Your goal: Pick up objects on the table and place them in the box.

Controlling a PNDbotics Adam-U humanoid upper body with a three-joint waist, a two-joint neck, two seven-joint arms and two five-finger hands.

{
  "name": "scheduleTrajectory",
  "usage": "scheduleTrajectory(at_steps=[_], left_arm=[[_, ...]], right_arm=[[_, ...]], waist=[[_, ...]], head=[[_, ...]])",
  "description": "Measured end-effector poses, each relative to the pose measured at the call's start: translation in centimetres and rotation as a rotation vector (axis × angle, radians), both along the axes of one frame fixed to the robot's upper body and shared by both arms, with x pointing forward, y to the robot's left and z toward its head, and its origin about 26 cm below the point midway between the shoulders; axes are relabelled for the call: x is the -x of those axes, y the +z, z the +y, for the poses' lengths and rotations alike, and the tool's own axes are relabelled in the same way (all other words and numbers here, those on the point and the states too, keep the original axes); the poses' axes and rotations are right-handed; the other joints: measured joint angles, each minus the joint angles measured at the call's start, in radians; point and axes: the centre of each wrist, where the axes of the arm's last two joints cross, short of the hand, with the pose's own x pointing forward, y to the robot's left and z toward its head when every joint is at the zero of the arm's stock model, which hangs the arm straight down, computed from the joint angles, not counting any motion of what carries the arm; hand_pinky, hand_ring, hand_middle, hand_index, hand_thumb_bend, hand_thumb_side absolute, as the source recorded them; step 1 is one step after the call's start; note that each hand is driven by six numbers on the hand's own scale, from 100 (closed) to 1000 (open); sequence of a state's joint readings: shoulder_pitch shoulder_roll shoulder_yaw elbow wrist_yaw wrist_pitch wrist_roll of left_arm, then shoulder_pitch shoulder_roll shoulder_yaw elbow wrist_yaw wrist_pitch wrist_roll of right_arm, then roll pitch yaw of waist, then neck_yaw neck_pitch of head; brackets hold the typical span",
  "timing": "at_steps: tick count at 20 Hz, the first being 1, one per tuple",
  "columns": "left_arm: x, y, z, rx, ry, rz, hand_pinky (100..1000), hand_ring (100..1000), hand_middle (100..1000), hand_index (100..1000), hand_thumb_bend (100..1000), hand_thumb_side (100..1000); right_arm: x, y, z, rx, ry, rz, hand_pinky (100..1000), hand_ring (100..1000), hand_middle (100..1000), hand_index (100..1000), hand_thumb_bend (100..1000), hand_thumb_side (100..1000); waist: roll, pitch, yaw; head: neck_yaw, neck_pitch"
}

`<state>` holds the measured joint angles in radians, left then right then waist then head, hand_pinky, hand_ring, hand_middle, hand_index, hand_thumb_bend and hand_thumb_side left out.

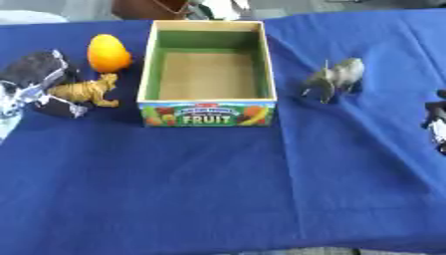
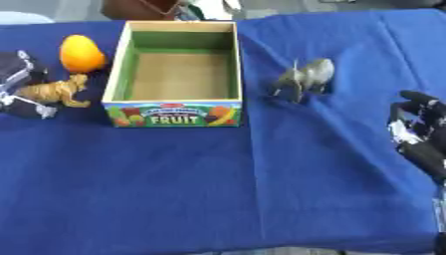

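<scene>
L hand (image 1: pixel 33 79) round gold animal (image 1: pixel 85 91), partly cut off; R hand (image 2: pixel 420 132) fingers unclear.

left hand (image 1: pixel 35 79) at left edge, fingers open (blurred); right hand (image 2: pixel 418 132) low right, fingers relaxed.
</scene>
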<state>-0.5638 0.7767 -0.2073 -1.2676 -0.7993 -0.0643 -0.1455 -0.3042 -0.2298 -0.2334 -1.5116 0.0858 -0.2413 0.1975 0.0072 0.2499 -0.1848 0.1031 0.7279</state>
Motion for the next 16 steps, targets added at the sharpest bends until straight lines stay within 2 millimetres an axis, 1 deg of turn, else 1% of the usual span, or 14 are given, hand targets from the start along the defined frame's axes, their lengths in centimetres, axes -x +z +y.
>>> scheduleTrajectory(at_steps=[1,2,3,4,5,6,8,10,16], left_arm=[[0.0,-0.1,-0.1,0.002,-0.001,-0.001,558,329,240,390,251,152],[0.0,-0.1,0.0,0.002,-0.001,-0.003,548,309,212,364,227,157],[0.0,-0.1,0.0,0.002,0.000,-0.008,541,296,194,347,218,157],[0.0,-0.1,0.0,0.004,0.002,-0.014,529,270,154,309,211,159],[0.0,-0.1,0.0,0.005,0.004,-0.022,526,264,145,300,209,160],[0.0,-0.1,0.0,0.007,0.007,-0.030,518,244,116,271,206,161],[0.0,-0.1,0.0,0.011,0.013,-0.045,509,225,100,238,200,166],[0.0,-0.1,0.0,0.014,0.018,-0.057,505,218,100,224,200,169],[0.2,0.9,-0.5,0.033,0.004,-0.099,503,217,100,220,205,173]], right_arm=[[0.0,0.0,0.0,0.000,0.000,0.000,594,797,602,814,100,265],[0.0,0.0,0.0,0.000,0.000,0.000,594,797,602,814,100,264],[0.0,0.0,0.0,0.000,0.000,0.000,594,797,602,814,100,264],[0.0,0.0,0.0,0.000,0.000,0.000,594,797,602,814,100,265],[0.0,0.0,0.0,0.000,0.000,0.000,594,797,602,814,100,265],[0.0,0.0,0.0,0.000,0.000,0.000,594,797,602,815,100,265],[0.0,0.0,0.0,0.000,0.000,0.000,594,797,602,815,100,265],[0.0,0.0,0.0,0.000,0.000,0.000,594,797,602,815,100,265],[0.0,0.0,0.0,0.000,0.000,0.000,594,797,602,815,100,265]], waist=[[-0.001,0.000,0.000],[-0.001,0.000,0.000],[-0.001,0.000,0.000],[-0.001,0.000,0.000],[-0.001,0.000,0.000],[-0.001,0.000,0.000],[0.000,0.000,0.000],[0.000,0.001,0.000],[0.002,0.001,-0.001]], head=[[0.000,0.000],[0.000,0.000],[0.000,0.000],[0.000,0.000],[0.000,0.000],[0.000,0.000],[0.000,0.000],[0.000,0.000],[-0.002,0.000]])
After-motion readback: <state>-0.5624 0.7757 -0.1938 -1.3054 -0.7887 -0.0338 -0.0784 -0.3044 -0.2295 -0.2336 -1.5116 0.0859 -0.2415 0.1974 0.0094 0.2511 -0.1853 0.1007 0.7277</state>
